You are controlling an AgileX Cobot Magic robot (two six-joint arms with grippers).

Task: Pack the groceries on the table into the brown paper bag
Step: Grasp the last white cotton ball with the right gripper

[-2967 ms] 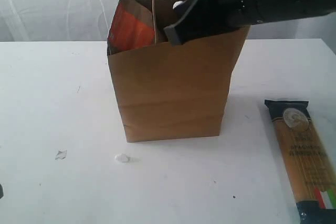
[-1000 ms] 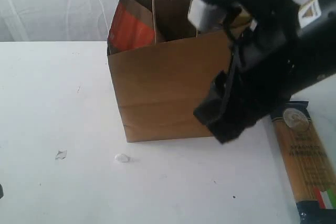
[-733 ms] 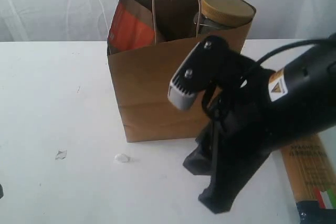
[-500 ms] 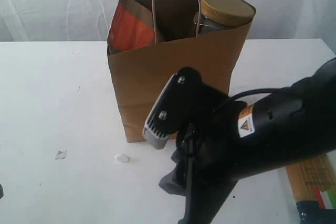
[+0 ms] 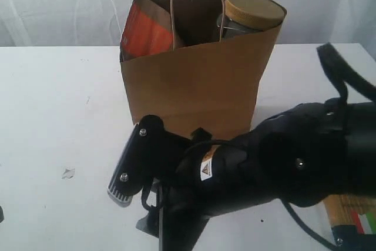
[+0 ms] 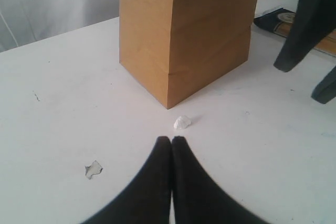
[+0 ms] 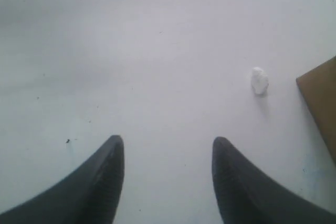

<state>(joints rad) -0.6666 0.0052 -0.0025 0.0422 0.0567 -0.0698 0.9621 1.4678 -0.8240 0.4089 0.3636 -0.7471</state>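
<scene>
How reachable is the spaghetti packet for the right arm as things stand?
Probably yes: the spaghetti packet lies clear on that arm's side, and the right gripper is open and empty, though reaching away from it.

One each: bag (image 5: 200, 86), jar (image 5: 249, 16), pouch (image 5: 144, 30), packet (image 5: 355, 216)

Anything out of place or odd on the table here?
Two stray bits lie on the table: a white lump just off a bottom corner of the bag, and a torn flake farther off. Neither looks like groceries.
</scene>
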